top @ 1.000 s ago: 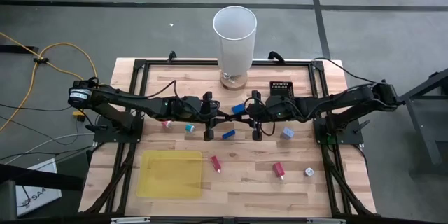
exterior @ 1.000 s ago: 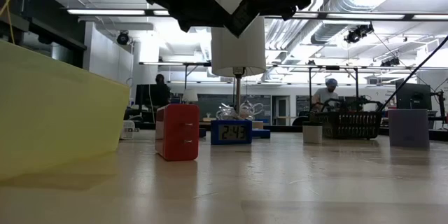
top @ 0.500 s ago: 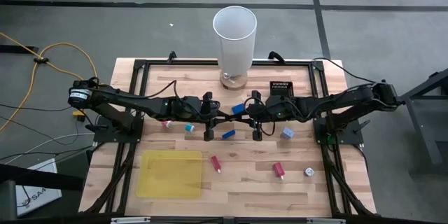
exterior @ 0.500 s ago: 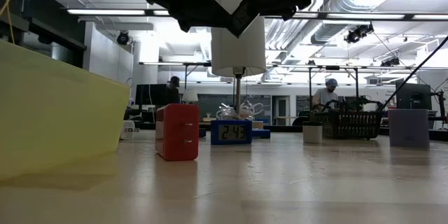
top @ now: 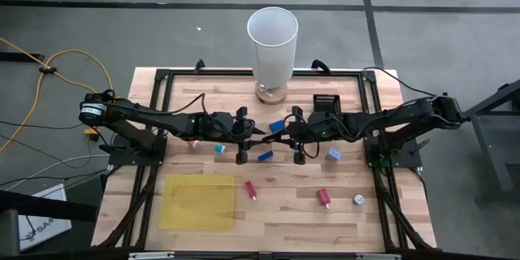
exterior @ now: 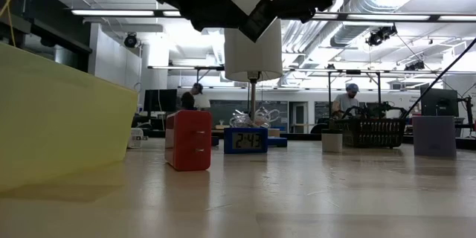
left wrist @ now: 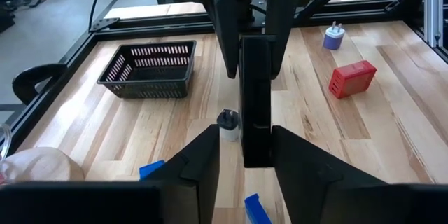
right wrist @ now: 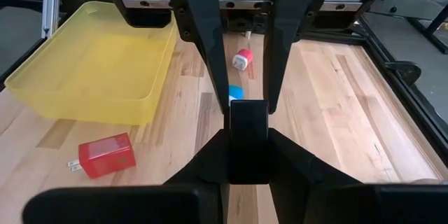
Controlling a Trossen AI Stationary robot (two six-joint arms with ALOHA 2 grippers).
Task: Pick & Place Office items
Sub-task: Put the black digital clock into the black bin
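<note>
Two grippers meet nose to nose above the middle of the wooden table (top: 284,221), and between them hangs one dark block (right wrist: 248,122), the only office item off the boards. We see the right gripper (right wrist: 248,138) pinched tight on one end of that block, its fingers flat against both sides. The left gripper (left wrist: 245,143) stands parted around the other end: in its own wrist view a gap shows on the left side between the finger (left wrist: 203,161) and the block, so it grips nothing. The remaining pieces lie on the wood beneath and around the arms. We count a blue piece (top: 277,125) and a second blue piece (top: 265,155) just beside the meeting point, a teal piece (top: 219,148) and a pink piece (top: 193,143) under the left arm, and a lilac plug (top: 333,154) under the right arm. Nearer the front edge lie a red piece (top: 250,188), a second red piece (top: 323,197) and a whitish round piece (top: 357,200). A yellow tray (top: 197,203) sits at the front left, a black basket (top: 326,101) at the back right, and a tall white cylinder (top: 272,45) at the back middle.
</note>
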